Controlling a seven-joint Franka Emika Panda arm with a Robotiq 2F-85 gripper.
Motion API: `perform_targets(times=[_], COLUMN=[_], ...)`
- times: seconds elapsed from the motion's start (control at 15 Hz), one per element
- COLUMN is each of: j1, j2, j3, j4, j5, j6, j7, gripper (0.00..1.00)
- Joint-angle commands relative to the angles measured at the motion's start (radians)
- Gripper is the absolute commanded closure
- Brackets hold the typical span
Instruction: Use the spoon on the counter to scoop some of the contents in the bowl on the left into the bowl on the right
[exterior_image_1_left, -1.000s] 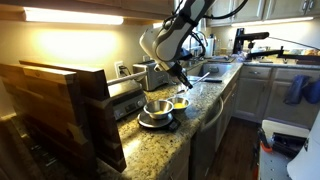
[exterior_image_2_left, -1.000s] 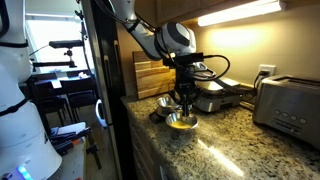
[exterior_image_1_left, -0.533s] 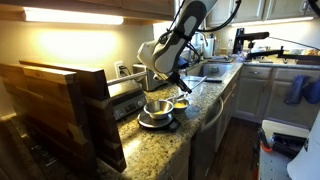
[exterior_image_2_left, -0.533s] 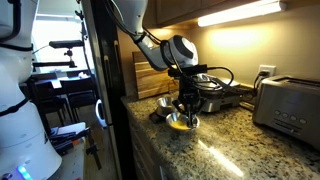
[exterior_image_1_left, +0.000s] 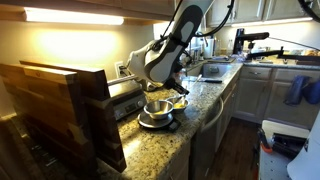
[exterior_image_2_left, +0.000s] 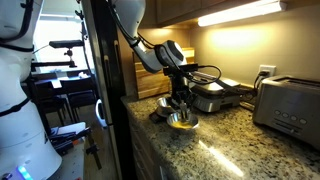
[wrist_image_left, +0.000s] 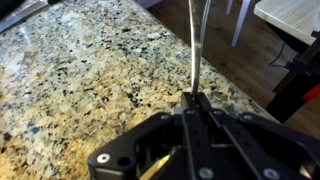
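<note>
Two bowls sit close together on the counter (exterior_image_1_left: 165, 145), near the middle of both exterior views. One is a steel bowl (exterior_image_1_left: 156, 107). The other, just right of it in the frame, is a bowl with yellow contents (exterior_image_1_left: 180, 102). I cannot tell whether their rims touch.

Gripper (wrist_image_left: 196, 102): jaws nearly closed on a thin bright handle, which I take to be the spoon (wrist_image_left: 193, 50). In the wrist view the handle runs straight from the fingertips to the top edge of the frame. The scoop end is down in the yellow bowl.

Key relation: in an exterior view the gripper (exterior_image_1_left: 172, 92) hangs directly over the pair, closer to the yellow bowl than to the steel one. The wrist view shows mostly granite and floor (wrist_image_left: 255, 60) past the counter edge, with no bowl in it. But the exterior views show the spoon's far end already inside the yellow bowl.

Judgement: the bowls lie side by side, so the transfer is a short sideways carry. The spoon's long axis must stay level across it. The risk is spilling on the counter between the rims.
</note>
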Motion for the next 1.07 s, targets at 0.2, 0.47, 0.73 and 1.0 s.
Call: perform_targets(times=[0.2, 0.47, 0.73, 1.0], j1=[0.062, 0.050, 0.032, 0.021], j2=[0.006, 0.018, 0.038, 0.069], j3=[0.036, 0.040, 0.033, 0.026], j4=[-0.006, -0.008, -0.006, 0.010], j5=[-0.161, -0.202, -0.232, -0.274], j6=[-0.125, -0.143, -0.121, -0.125], j7=[0.001, 0.004, 0.009, 0.006], gripper=[0.96, 0.96, 0.96, 0.96])
